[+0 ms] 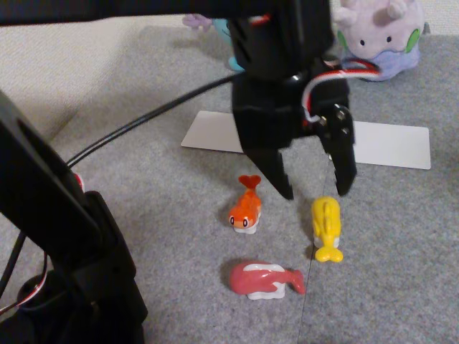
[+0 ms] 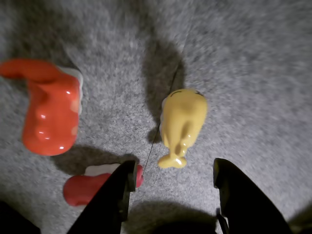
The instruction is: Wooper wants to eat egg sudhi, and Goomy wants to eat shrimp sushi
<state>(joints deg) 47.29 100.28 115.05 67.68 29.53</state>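
Observation:
My gripper (image 1: 315,192) hangs part open near the yellow egg sushi (image 1: 326,226), its two black fingers clear of the figure. In the wrist view the egg sushi (image 2: 183,122) lies just ahead of the part-open gripper (image 2: 175,170), tail toward the fingers, and nothing is held. The orange shrimp sushi (image 1: 246,208) lies to its left, also seen as the shrimp sushi (image 2: 51,112) in the wrist view. Goomy (image 1: 380,36) sits at the back right. Wooper (image 1: 224,30) is mostly hidden behind the arm at the back.
A pink-red and white figure (image 1: 265,279) lies in front of the shrimp sushi, and shows as the pink-red figure (image 2: 97,185) beside the left finger. A white card (image 1: 387,143) lies flat behind the gripper. A black cable (image 1: 143,122) crosses the grey mat.

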